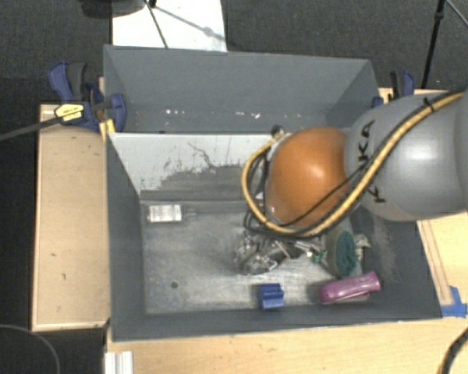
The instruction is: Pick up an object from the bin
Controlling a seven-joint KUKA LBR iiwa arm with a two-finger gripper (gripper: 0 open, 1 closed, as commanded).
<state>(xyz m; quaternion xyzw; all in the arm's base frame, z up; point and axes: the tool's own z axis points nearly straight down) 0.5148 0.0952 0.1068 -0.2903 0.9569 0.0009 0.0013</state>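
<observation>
Lying front-centre, small blue block [271, 295], squarish

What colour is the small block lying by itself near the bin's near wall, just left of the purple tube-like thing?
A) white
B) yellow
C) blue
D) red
C: the small block by the near wall of the bin is blue, and it lies just left of the purple thing.

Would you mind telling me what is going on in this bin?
A robot arm reaches into the grey bin from the right, its end effector low over the floor. A blue block lies nearest, with a purple tube and a teal disc toward the view's right. Whether it grips anything is unclear.
</observation>
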